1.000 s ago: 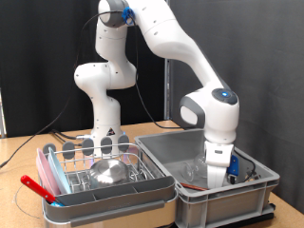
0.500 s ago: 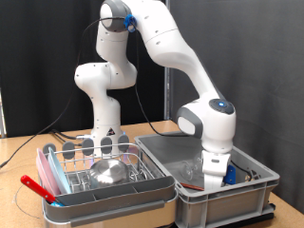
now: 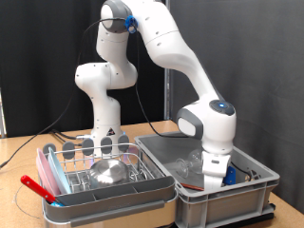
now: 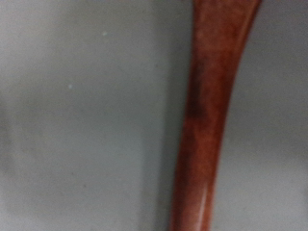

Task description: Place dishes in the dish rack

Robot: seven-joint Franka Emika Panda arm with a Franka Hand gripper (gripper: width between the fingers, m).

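Note:
The dish rack, a silver wire rack in a grey tray, stands at the exterior view's lower left. A shiny steel bowl lies in it. My gripper reaches down into the grey plastic bin on the exterior view's right, and the bin wall partly hides its fingers. A faint clear glass piece shows on the bin floor beside the hand. In the wrist view only a blurred red-brown long handle shows, very close, over the grey bin floor. No fingers appear there.
A pink-red edge piece sticks out at the rack's left side. The rack and the bin stand side by side on a wooden table. Dark cables run behind the robot base, against a black curtain.
The arm has sunk lower into the bin over the last second, the wrist dropping and shifting slightly left. Rack and bowl have not moved.

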